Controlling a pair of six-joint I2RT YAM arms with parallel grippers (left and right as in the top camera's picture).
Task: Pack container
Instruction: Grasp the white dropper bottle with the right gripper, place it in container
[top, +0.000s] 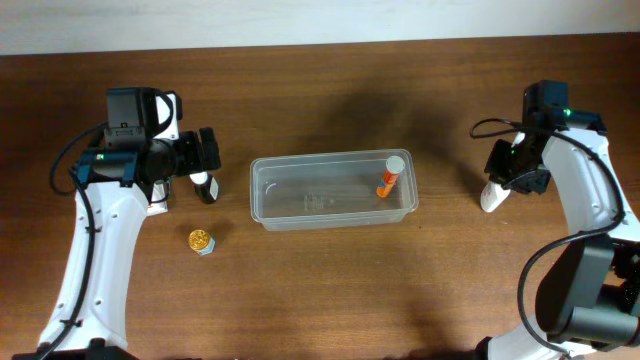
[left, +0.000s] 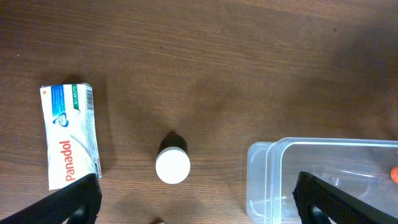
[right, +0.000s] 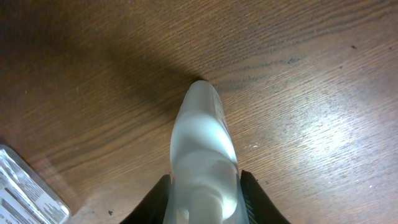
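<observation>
The container (top: 332, 189) sits mid-table, holding an orange tube (top: 386, 181). At 3 o'clock, the right fingers (right: 204, 186) clamp a white bottle (right: 202, 149); its rounded body could slip. At 9 o'clock, the left fingers (left: 193, 199) gape empty above a white-capped bottle (left: 172, 165).

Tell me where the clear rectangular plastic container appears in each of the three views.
Overhead: the clear rectangular plastic container sits at the middle of the wooden table, with an orange bottle in its right end.
Left wrist: its rounded corner fills the lower right.
Right wrist: a corner of it shows at the lower left.
Shared landmark: the orange bottle, just visible at the left wrist view's right edge.
</observation>
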